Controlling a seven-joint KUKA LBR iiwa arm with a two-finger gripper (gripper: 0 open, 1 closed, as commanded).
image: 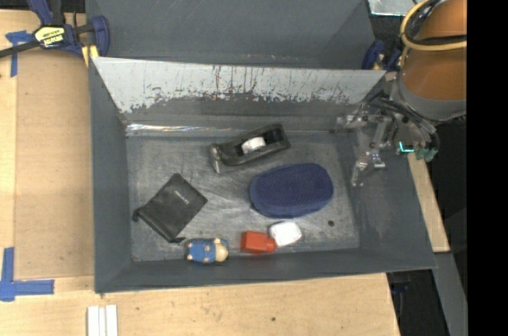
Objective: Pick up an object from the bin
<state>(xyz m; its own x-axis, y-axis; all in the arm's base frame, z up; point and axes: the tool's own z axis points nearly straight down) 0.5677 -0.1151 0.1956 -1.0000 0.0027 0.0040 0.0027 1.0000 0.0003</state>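
The gripper [367,164] hung over bare floor at the right side of the bin [238,88], with nothing visibly in it. I could not tell whether it stood wide or narrow. The nearest thing, a blue oval cushion [291,190], lay just to its left. That close to the sloping right wall, a drop looked likely to scrape metal or catch nothing. Bare floor between cushion and wall left room to shift left.

Scuffed grey metal bin [238,88]; soft navy cloth pad [291,190]; matt black wallet [171,206].
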